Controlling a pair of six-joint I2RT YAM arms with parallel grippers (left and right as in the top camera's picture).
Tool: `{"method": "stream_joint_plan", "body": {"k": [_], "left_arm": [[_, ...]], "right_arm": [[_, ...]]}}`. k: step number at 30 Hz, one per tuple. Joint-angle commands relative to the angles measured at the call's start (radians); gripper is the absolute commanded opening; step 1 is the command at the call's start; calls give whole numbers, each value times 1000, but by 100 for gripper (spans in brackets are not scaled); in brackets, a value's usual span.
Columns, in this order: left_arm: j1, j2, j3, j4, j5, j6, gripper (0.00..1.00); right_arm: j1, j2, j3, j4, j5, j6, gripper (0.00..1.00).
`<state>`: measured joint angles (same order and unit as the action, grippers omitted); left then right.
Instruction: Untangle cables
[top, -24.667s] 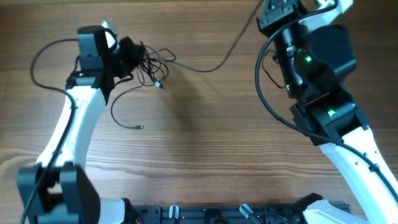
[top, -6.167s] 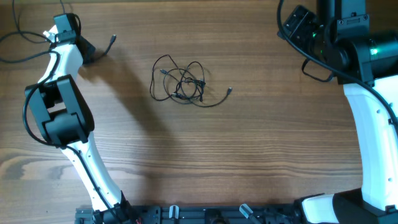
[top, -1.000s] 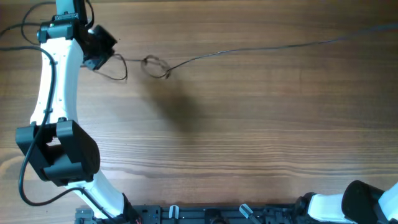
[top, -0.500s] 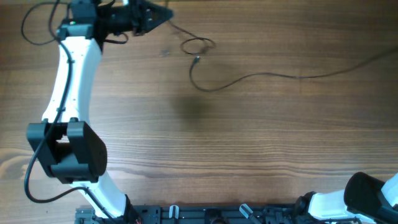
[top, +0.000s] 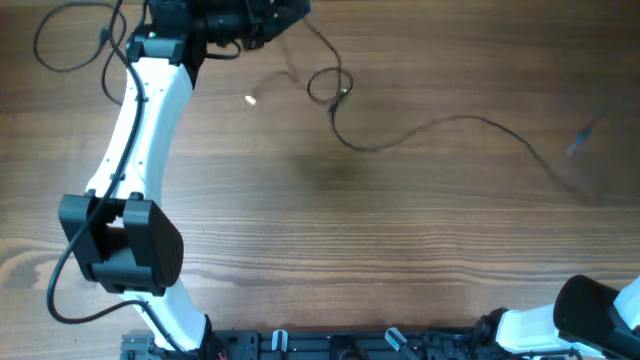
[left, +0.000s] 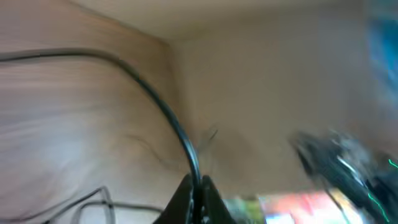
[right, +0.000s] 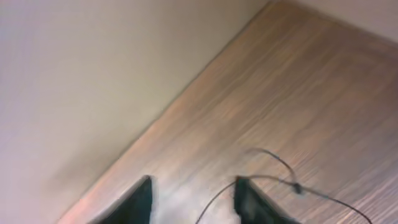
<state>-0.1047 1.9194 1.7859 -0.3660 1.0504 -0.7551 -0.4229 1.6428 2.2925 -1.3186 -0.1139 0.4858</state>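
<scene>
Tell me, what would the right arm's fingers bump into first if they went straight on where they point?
Probably the thin black cable lying just ahead of the right arm's open fingers, or the wooden table beneath it. Depth is hard to judge here.

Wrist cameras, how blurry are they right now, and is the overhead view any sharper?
Left wrist view: heavy motion smear, only the dark fingers at the bottom edge and the black cable they hold read clearly. Right wrist view: soft all over, fingers and thin cable fuzzy. Overhead view: table mostly sharp, but the cable's right end is streaked.
</scene>
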Motion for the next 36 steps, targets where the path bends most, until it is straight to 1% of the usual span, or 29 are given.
{"method": "stream_joint_plan", "body": {"k": [1,2,3,6,8,9,10,11,12,14,16,17,19,21,22,25,28,30,31,33,34,36], "left_arm": [[-26,-8,0,-148,-456,117,4],[-33,-8,0,-161,-455,139,4],[-44,-8,0,-166,-454,150,4],[-62,-14,0,-166,-434,150,4],[-63,-24,0,-143,-346,150,4],[-61,-31,0,-102,-261,145,4],[-56,-43,0,-21,-162,46,4],[-49,-49,0,33,-133,-108,4],[-36,-57,0,92,-126,-321,4],[-10,-64,0,150,-119,-520,4],[3,-64,0,174,-83,-681,4],[3,-64,0,177,-81,-740,4],[3,-64,0,203,-82,-933,4],[5,-64,0,248,-82,-1036,4],[2,-64,0,304,-82,-1037,4],[-3,-64,0,326,-90,-1038,4],[-2,-64,0,326,-124,-1038,4],[-2,-64,0,326,-124,-1066,4],[-2,-64,0,326,-123,-1068,4],[-2,-65,0,326,-114,-1076,4],[-2,-65,0,326,-101,-1091,4],[-2,-66,0,328,-100,-1094,4]], "right_arm": [[48,16,9,-30,-251,-212,92],[61,19,10,-44,-293,-291,99],[101,34,10,-60,-319,-332,100],[204,71,9,-98,-322,-354,100],[280,101,9,-129,-362,-447,100],[331,123,9,-142,-378,-492,100],[390,152,9,-145,-378,-531,100],[416,166,9,-144,-378,-548,100],[473,197,9,-136,-378,-566,100],[541,235,9,-105,-378,-568,100],[623,280,9,-34,-379,-560,100],[652,294,9,-3,-378,-534,100],[721,333,9,76,-378,-413,100],[777,364,9,130,-376,-315,99],[823,378,9,175,-340,-233,100],[898,383,9,203,-148,-10,99],[960,383,9,201,-101,69,100],[987,383,9,200,31,123,99],[991,383,6,201,93,128,94],[990,383,2,199,138,147,80],[990,383,-6,212,143,147,75],[992,388,-13,230,143,180,72]]}}
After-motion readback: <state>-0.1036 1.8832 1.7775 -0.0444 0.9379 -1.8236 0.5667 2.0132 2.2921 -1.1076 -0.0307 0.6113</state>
